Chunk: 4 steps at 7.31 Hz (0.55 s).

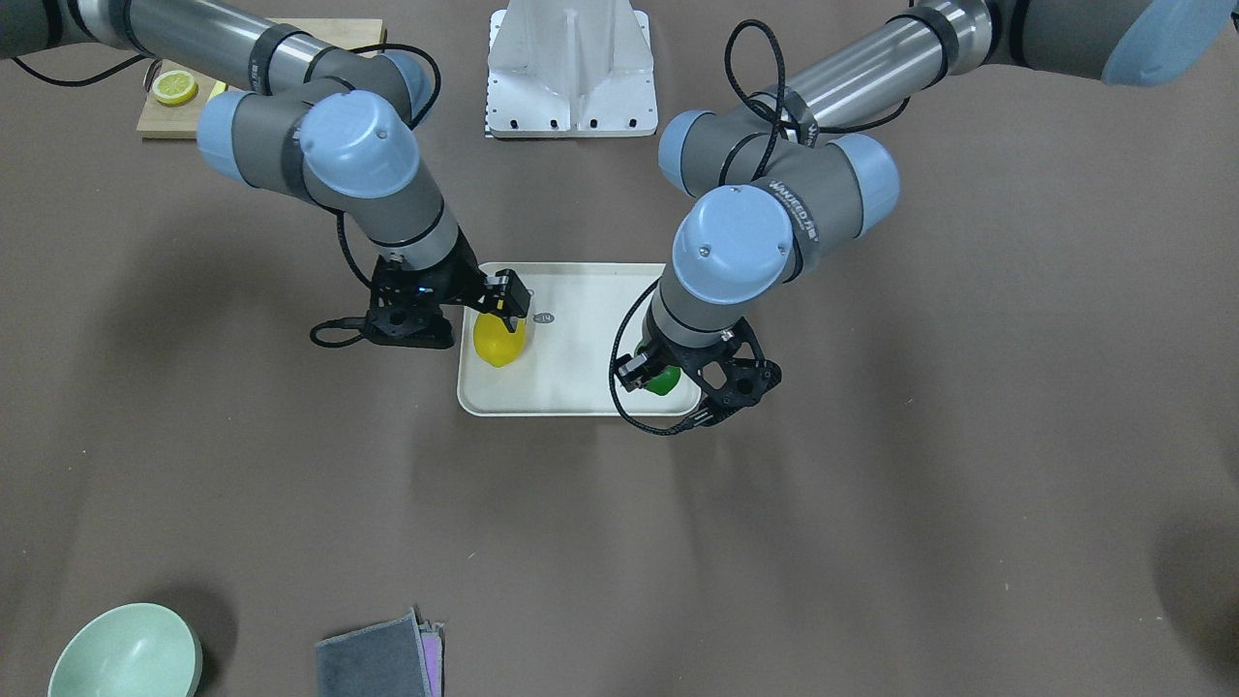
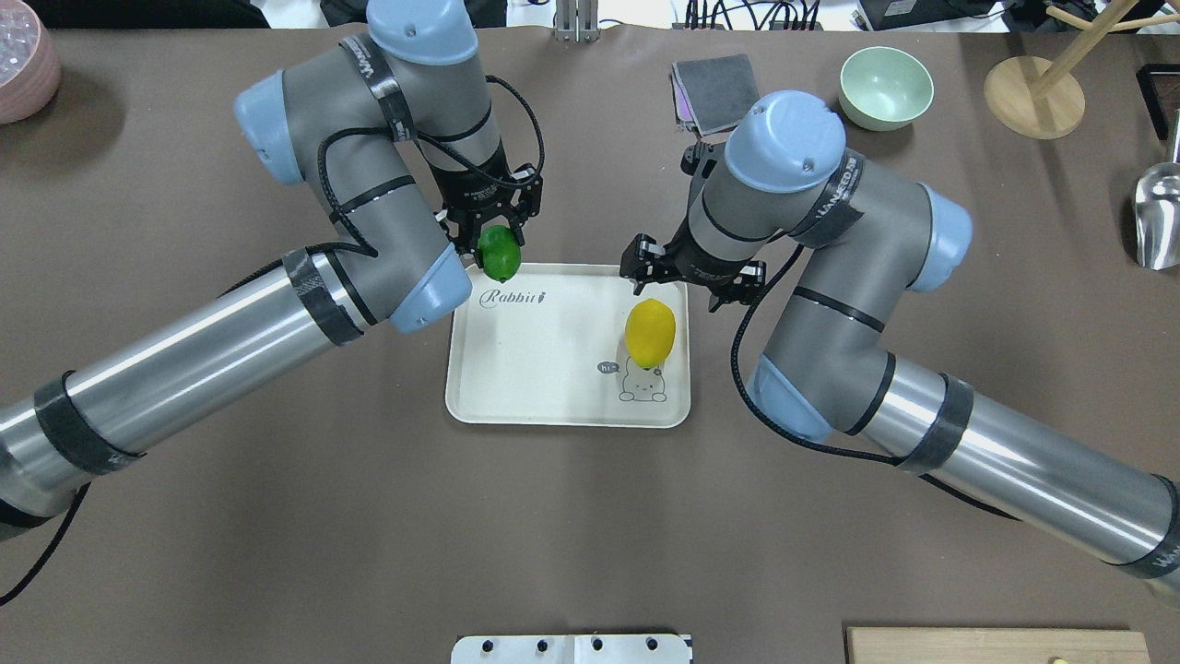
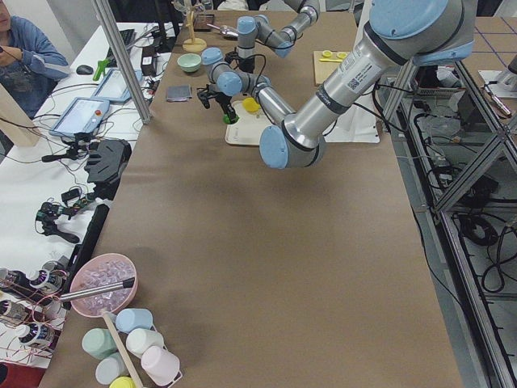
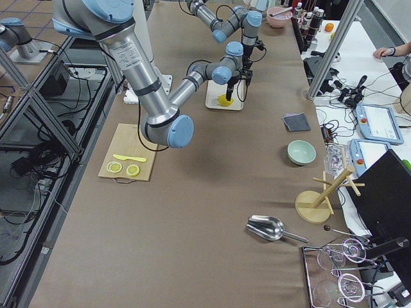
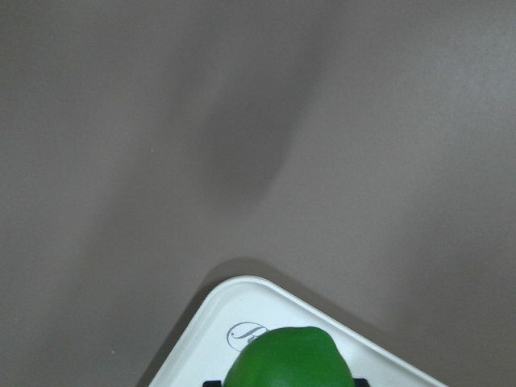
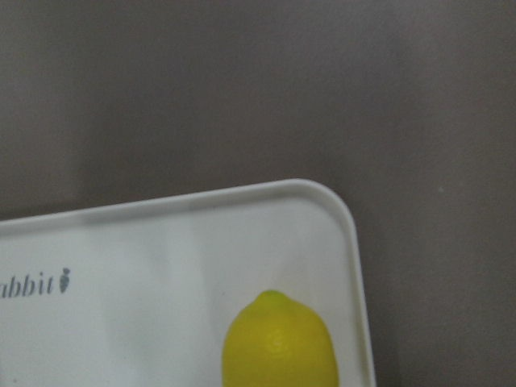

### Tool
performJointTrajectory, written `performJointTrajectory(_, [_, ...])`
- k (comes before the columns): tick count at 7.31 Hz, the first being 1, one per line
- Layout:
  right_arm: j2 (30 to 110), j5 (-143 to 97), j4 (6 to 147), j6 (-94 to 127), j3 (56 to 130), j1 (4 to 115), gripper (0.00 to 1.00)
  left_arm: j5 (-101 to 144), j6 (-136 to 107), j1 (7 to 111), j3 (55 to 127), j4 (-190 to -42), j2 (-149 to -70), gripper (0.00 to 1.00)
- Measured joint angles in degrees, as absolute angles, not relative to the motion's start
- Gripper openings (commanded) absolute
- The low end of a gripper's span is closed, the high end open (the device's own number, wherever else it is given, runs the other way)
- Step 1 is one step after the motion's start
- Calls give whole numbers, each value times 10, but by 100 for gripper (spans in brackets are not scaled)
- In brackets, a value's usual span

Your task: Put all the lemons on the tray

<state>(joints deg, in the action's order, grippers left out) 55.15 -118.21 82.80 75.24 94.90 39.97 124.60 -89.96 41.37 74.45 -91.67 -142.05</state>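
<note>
You can read cursive "Rabbit" on the tray [image 2: 553,360], near its 11 o'clock corner in the overhead view, and "hi" in a speech bubble [image 2: 607,367] toward 4 o'clock.

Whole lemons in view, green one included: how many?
2. Yellow lemon on the tray; green lemon held by the left gripper over the tray's far corner. None seem hidden.

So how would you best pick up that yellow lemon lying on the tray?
Across its fat middle, coming straight down from above. The yellow lemon lies on its side on the tray. Its ends taper, so a grip would likely slip there, and the raised rim beside it hampers a sideways approach.
</note>
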Motion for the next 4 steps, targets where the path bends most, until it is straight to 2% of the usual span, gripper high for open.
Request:
performJointTrajectory(1, [577, -1184, 858, 746, 995, 430, 100, 1228, -908, 395, 739, -924, -1419, 21])
performJointTrajectory(3, [630, -1187, 940, 696, 1086, 496, 100, 1211, -912, 380, 731, -949, -1406, 85])
performJointTrajectory(4, [648, -1188, 1002, 639, 1125, 536, 100, 1208, -912, 377, 730, -968, -1395, 98])
